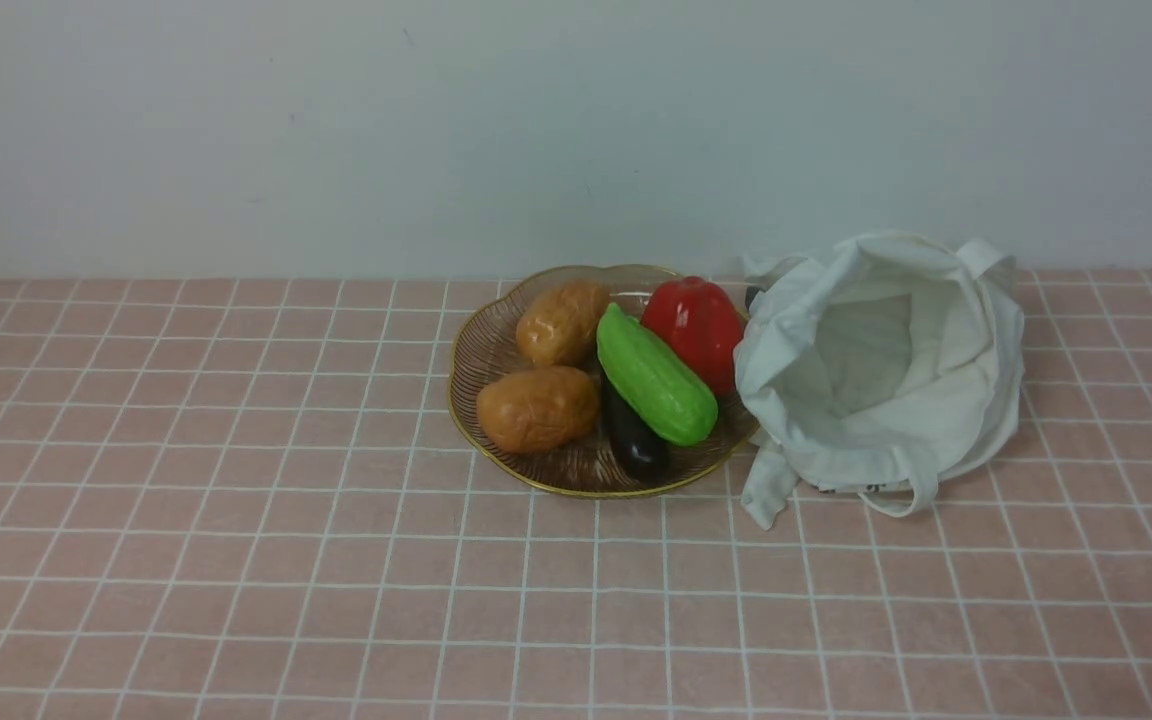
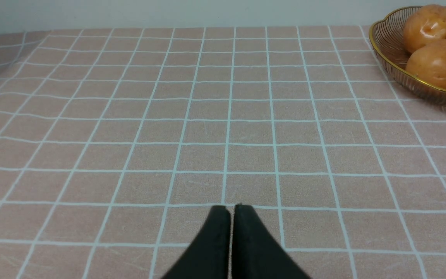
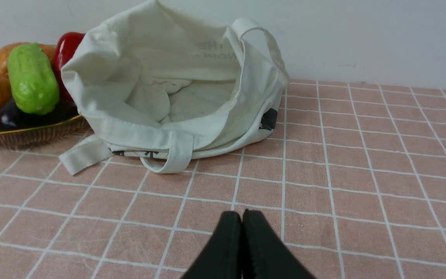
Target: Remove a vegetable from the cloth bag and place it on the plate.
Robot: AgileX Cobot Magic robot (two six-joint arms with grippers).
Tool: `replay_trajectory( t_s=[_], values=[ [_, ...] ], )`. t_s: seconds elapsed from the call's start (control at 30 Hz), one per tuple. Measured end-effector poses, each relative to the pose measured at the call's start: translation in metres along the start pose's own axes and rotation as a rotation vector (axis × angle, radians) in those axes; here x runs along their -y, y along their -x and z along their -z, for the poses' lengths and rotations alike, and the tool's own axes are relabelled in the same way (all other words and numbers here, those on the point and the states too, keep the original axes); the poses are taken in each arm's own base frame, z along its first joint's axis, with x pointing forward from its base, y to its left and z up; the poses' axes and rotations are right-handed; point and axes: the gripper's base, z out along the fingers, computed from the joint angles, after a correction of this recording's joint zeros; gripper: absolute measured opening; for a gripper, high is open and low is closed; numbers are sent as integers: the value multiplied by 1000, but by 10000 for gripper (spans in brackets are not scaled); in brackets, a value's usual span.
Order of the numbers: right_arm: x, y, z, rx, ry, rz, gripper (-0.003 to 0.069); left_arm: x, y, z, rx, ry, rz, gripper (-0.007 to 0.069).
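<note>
The bright green vegetable [image 1: 656, 378] lies on the ribbed, gold-rimmed plate [image 1: 481, 345], across a dark eggplant [image 1: 634, 440]. It also shows in the right wrist view [image 3: 32, 79]. The white cloth bag [image 1: 886, 370] lies open beside the plate, to its right, and I see nothing inside it [image 3: 192, 97]. My left gripper [image 2: 231, 209] is shut and empty over bare tablecloth, well short of the plate [image 2: 409, 77]. My right gripper [image 3: 242, 214] is shut and empty, on the near side of the bag. Neither gripper shows in the front view.
Two brown potatoes [image 1: 561, 322] [image 1: 536, 408] and a red bell pepper [image 1: 696, 330] share the plate. One of the bag's loop handles [image 1: 896, 495] trails on the pink checked tablecloth [image 1: 236, 500]. A pale wall stands close behind plate and bag.
</note>
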Motion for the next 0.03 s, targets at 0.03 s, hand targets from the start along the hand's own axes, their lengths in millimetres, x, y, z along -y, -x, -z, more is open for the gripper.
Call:
replay_trajectory(
  t_s=[0.03],
  values=[
    [0, 0, 0, 0, 0, 0, -15, 0, 0, 0, 0, 0, 0, -5]
  ],
)
